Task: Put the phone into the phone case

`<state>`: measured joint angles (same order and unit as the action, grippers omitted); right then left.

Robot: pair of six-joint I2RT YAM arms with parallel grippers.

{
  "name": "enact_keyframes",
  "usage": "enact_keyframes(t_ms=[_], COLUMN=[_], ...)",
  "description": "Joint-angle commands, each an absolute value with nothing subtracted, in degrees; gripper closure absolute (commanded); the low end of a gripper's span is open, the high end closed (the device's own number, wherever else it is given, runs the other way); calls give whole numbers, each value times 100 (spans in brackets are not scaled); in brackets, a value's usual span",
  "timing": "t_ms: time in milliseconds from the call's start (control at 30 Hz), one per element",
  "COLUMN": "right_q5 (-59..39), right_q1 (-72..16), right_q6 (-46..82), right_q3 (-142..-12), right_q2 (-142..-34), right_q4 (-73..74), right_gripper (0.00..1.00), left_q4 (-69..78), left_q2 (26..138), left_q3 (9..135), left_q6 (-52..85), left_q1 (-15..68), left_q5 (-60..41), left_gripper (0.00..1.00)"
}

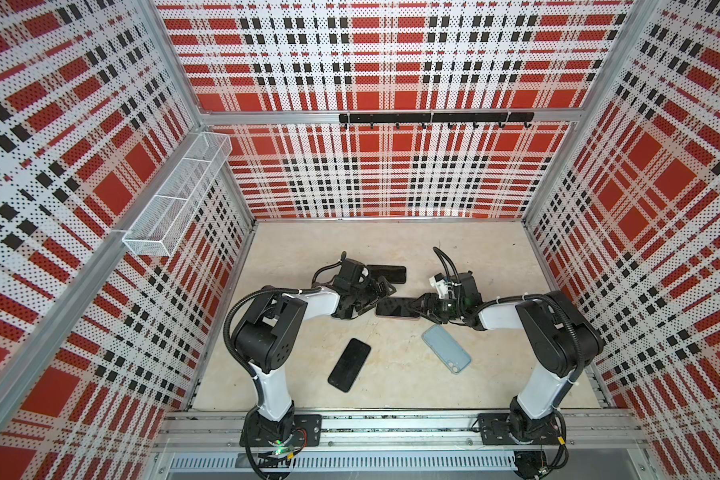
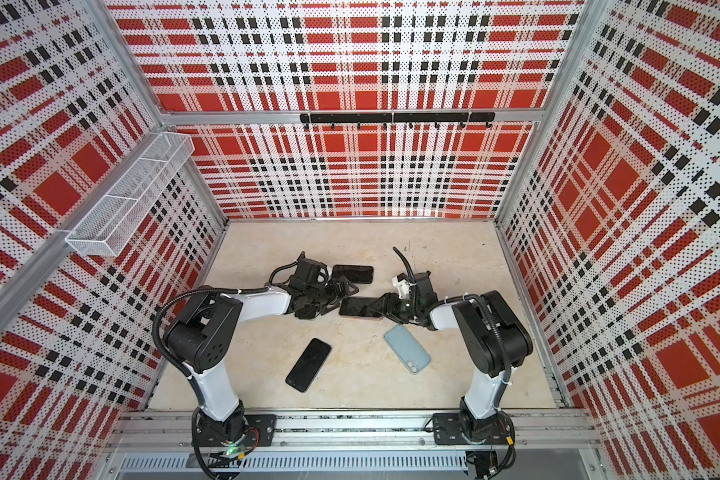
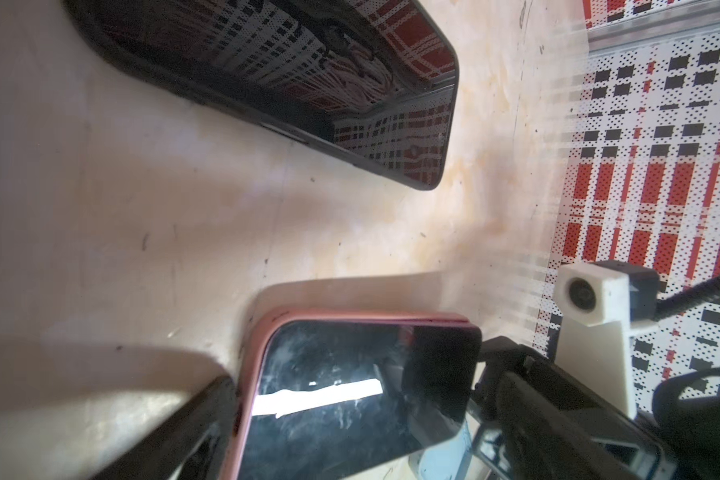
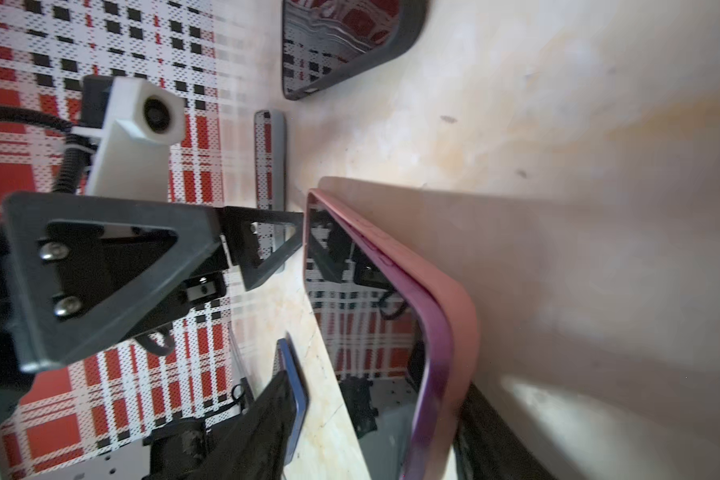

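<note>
A dark-screened phone (image 1: 395,307) (image 2: 360,307) sits in a pink phone case (image 3: 262,332) mid-table, between both grippers. At the end by my right gripper (image 1: 420,308), the phone's purple edge (image 4: 433,353) stands above the pink rim (image 4: 458,299). The right jaws are apart around that end. One finger (image 4: 495,436) lies against the case's back. The other finger (image 4: 271,415) is clear of the screen. My left gripper (image 1: 375,297) is wide open at the opposite end. One of its fingers (image 3: 192,424) is beside the pink rim, and a fingertip (image 4: 275,241) is almost at the phone's end.
A second phone in a black case (image 1: 385,274) lies just behind the left gripper. A bare black phone (image 1: 348,365) and a light blue case (image 1: 446,348) lie nearer the front. A wire basket (image 1: 175,195) hangs on the left wall and a hook rail (image 1: 435,118) on the back wall.
</note>
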<state>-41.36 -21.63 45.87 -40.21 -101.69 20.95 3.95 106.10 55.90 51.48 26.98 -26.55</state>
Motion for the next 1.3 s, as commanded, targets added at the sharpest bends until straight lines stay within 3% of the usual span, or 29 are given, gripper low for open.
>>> enact_keyframes(t_ms=[0, 300, 833, 1033, 1267], right_q5=[-4695, -4522, -4290, -4202, -4573], right_q1=[-2206, -2153, -2158, -2153, -2005], right_q6=[4882, 4813, 4861, 4793, 4538], right_q3=[-4025, -4025, -3959, -4052, -4481], right_q2=[-9880, -9709, -9913, -9620, -8899], right_q4=[3242, 3072, 3130, 2900, 2325], right_gripper=[42, 54, 95, 99, 100], left_q4=[325, 342, 349, 536, 747], left_q2=[10837, 10819, 10812, 10573, 9514], left_q3=[5416, 5385, 5437, 5368, 5177], left_q6=[5238, 5263, 5252, 5255, 5024], left_q1=[2759, 2746, 2710, 2623, 2250], left_q5=[-2733, -2690, -2733, -2785, -2763], left_gripper=[0, 0, 0, 0, 0])
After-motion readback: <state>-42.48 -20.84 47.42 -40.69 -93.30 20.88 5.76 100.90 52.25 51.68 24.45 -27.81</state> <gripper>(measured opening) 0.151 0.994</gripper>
